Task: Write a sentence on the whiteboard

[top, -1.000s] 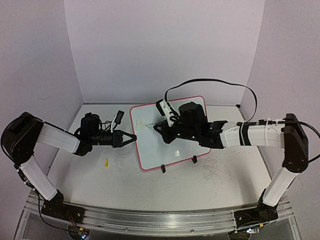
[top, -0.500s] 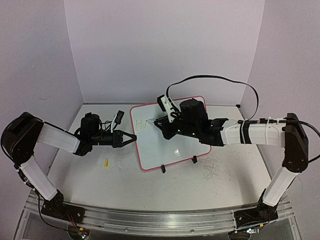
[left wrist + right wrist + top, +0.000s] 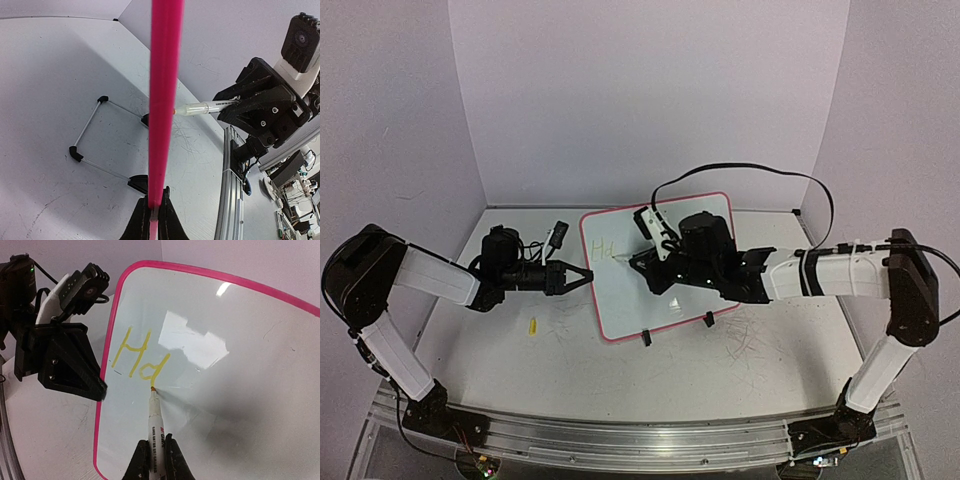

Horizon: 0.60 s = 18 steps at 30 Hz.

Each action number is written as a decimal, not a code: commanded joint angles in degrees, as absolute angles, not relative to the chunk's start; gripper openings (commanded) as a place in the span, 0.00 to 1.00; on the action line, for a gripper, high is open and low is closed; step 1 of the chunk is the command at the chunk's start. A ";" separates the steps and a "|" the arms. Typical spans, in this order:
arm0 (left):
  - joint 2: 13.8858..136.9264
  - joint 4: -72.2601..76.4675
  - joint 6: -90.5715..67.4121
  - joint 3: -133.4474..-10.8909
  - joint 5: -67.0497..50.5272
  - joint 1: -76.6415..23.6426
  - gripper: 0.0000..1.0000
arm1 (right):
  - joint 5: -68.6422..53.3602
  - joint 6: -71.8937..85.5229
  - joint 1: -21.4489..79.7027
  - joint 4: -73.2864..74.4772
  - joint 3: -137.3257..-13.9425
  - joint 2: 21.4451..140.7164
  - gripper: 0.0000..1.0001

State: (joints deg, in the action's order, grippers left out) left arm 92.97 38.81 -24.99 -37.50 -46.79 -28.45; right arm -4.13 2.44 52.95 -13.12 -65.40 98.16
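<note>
While the marker [image 3: 154, 427] nib sits on the whiteboard [image 3: 620, 305], you're barely into the sentence [image 3: 140, 354]. Only 2 yellow letters show, an H plus what reads as an a or d, at the board's top-left. Nib touches right at the foot of letter 2.

Right gripper [image 3: 638, 265] is clamped on the marker barrel. Pen's long axis points away from the fingers and meets the face at a slant; its rear end is out of view. Left gripper [image 3: 582, 277] is pinched on the pink rim [image 3: 165, 100] at the board's left edge, approx mid-height. Left wrist view shows that rim edge-on btwn its fingers. Board stands propped at a tilt on its black clip feet [image 3: 645, 340], mid-table btwn the 2 arms.

Key relation: all the blank surface lies to the right of the nib along the writing line, i.e. toward the right arm's own side & away from the left gripper. So your next strokes prob. need the right wrist drawing back toward its own side, nib level w/ the H, light contact. Right arm's the only 1 on the pen. Left is nearer the letters, but its job looks like bracing only.

Risk as I judge it: push too hard & the board pivots or slips in the left pinch. Small yellow bit [image 3: 532, 326] lies on the tabletop [image 3: 770, 360] near the left arm, prob. the cap, can't confirm.
</note>
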 commanded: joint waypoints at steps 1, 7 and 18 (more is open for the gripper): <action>92.23 39.41 -24.26 -39.80 -48.78 -28.85 0.00 | -0.04 3.11 51.97 -12.84 -64.25 94.74 0.00; 91.94 39.29 -24.08 -39.58 -48.54 -28.83 0.00 | -4.56 3.50 51.67 -16.64 -64.60 92.01 0.00; 91.67 39.03 -23.91 -39.29 -48.28 -28.88 0.00 | -3.42 1.08 51.67 -16.38 -63.06 91.29 0.00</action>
State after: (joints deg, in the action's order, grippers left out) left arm 92.97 38.83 -24.01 -37.50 -47.37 -28.56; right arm -3.97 2.56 51.62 -14.55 -63.48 94.26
